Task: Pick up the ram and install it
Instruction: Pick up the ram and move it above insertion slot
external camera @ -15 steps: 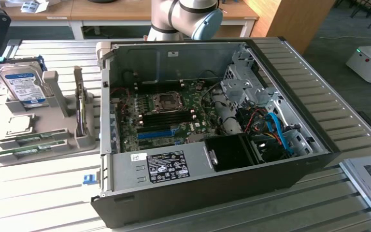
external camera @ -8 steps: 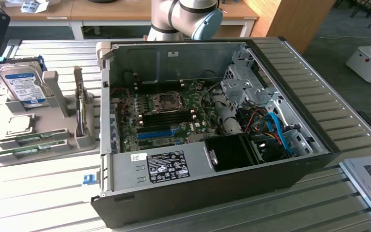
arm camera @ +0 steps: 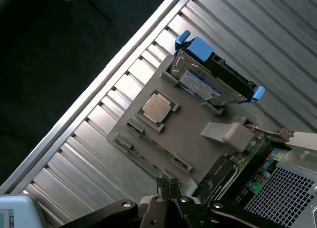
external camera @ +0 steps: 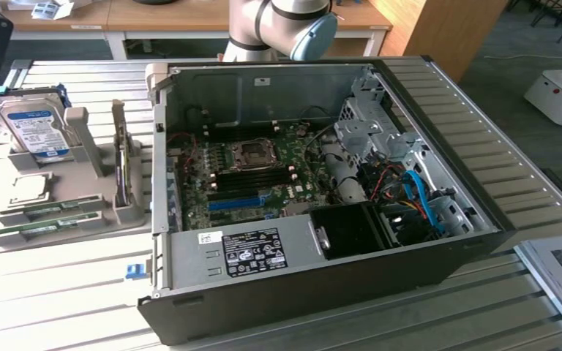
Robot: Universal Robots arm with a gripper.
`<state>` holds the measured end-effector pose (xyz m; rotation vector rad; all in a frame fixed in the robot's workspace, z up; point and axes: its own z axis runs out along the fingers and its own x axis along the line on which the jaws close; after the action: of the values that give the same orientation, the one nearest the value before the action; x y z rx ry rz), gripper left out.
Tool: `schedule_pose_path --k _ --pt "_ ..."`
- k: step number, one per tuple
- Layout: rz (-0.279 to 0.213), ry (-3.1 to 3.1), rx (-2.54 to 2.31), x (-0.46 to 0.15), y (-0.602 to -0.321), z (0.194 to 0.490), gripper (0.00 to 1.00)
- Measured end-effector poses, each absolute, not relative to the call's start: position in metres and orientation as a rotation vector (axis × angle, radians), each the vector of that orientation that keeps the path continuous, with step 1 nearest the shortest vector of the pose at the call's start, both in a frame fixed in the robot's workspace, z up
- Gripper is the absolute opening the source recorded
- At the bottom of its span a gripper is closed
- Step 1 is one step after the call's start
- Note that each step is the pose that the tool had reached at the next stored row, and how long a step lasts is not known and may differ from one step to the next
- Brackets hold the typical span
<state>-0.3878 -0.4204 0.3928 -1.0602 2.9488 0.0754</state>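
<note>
gripper: my gripper (arm camera: pixel 168 187) hangs high over the grey parts holder (arm camera: pixel 198 139), fingertips pressed together, nothing pinched between them.
holder, near edge: two green sticks (external camera: pixel 52 210) lie side by side in their grooves along one long edge of the holder, flat and seated. The ram is one of this pair, and I cannot tell which of the twins is mine.
holder, middle: the processor chip (arm camera: pixel 158 107) sits in its square nest, just beside the grooves and apart from both sticks.
holder, far edge: the hard drive (arm camera: pixel 200 84) stands on edge with blue tabs at both ends.
table: the open computer case (external camera: pixel 261 252) lies on the slatted table (external camera: pixel 85 307), just beside the holder, motherboard (external camera: pixel 252 179) facing up.
step in hand: I'd call this the approach before pickup. I am touching nothing, and nothing of the install is done.
next move calls for: by my reckoning, parted jaws first, squared across the thin board. The sticks lie close together, so the drop must be clean or I nudge the twin.
</note>
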Motion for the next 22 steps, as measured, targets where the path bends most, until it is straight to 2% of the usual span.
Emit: schedule_pose_path --k 22 --pt "0.076 2.785 -1.451 -0.3878 -0.4204 0.3928 0.10"
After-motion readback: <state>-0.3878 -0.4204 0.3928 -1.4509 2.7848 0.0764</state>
